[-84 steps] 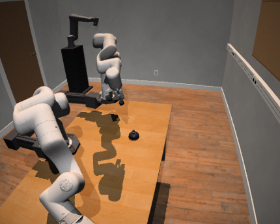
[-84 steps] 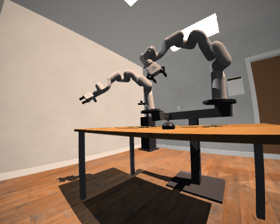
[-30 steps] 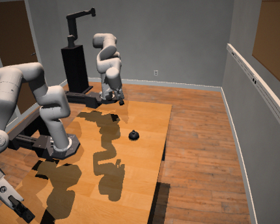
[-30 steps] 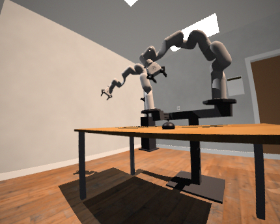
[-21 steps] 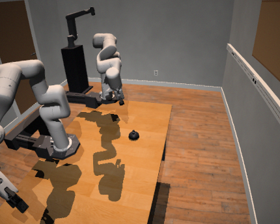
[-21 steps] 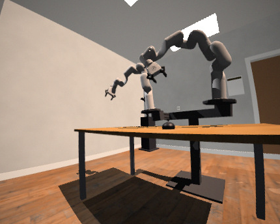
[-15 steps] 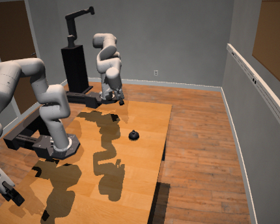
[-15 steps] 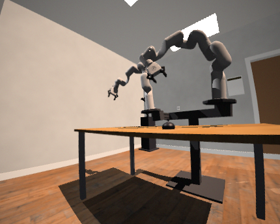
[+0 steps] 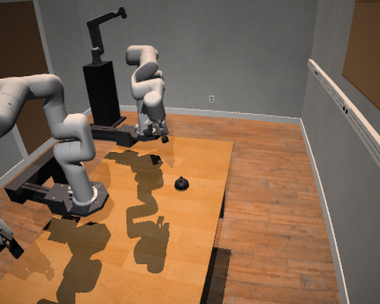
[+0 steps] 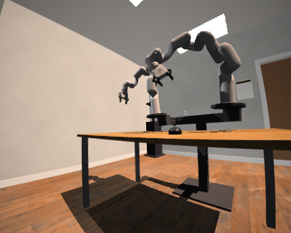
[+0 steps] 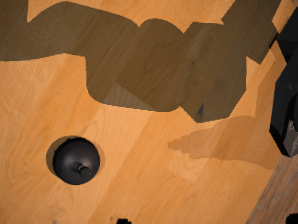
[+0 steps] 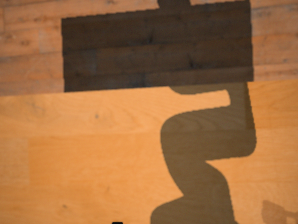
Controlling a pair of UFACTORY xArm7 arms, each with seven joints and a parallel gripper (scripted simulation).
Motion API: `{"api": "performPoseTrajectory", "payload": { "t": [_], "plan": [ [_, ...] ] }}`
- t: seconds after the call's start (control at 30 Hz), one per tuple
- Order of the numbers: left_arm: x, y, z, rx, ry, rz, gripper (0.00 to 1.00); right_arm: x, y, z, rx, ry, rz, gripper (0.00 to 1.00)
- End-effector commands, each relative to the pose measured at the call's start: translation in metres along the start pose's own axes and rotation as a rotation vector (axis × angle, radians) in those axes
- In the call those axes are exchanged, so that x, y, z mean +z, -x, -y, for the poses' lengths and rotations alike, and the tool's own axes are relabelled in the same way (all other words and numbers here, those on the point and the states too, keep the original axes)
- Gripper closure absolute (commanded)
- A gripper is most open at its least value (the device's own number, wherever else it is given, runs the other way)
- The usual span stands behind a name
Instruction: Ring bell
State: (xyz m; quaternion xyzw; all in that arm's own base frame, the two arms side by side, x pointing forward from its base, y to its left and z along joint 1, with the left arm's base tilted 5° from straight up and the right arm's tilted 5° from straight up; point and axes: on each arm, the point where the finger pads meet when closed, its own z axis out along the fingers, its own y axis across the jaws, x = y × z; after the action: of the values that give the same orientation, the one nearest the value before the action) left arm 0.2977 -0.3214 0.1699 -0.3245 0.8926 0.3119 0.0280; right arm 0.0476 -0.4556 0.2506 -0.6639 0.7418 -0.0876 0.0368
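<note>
The dark round bell [image 9: 181, 185] [image 10: 175, 131] [image 11: 75, 157] stands upright on the wooden table [image 9: 204, 155] [image 10: 261, 135]. Its small button [image 9: 181, 178] [image 11: 85, 172] sticks up on top, with nothing touching it. My left gripper [image 9: 164, 138] [image 10: 166, 82] is open and empty, high above the table and well apart from the bell. It belongs to the far arm in the top view. My right gripper [image 9: 8, 251] [image 10: 123, 101] is open and empty, in the air farther from the bell. The right wrist view does not show the bell.
A black pedestal [image 9: 102, 93] with a third dark arm [image 9: 95, 37] stands behind the arms. Dark arm shadows [image 9: 148, 247] lie across the table. Black fingertip parts [image 11: 124, 221] [image 12: 117, 222] show at the wrist views' lower edges.
</note>
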Motion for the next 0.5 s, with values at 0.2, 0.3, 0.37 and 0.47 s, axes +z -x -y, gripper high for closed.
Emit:
{"api": "performPoseTrajectory", "payload": {
  "t": [0.2,0.3,0.37,0.47],
  "plan": [
    [-0.002,0.0,0.0,-0.001,-0.005,0.0,0.0,-0.012,0.032,-0.055,-0.032,0.124,0.04,0.0],
    [-0.002,0.0,0.0,-0.001,-0.005,0.0,0.0,-0.014,0.038,-0.064,-0.036,0.145,0.049,0.0],
    [-0.002,0.0,0.0,-0.001,-0.005,0.0,0.0,-0.015,0.041,-0.069,-0.038,0.156,0.054,0.0],
    [-0.002,0.0,0.0,-0.001,-0.005,0.0,0.0,-0.016,0.044,-0.075,-0.04,0.167,0.06,0.0]
  ]
}}
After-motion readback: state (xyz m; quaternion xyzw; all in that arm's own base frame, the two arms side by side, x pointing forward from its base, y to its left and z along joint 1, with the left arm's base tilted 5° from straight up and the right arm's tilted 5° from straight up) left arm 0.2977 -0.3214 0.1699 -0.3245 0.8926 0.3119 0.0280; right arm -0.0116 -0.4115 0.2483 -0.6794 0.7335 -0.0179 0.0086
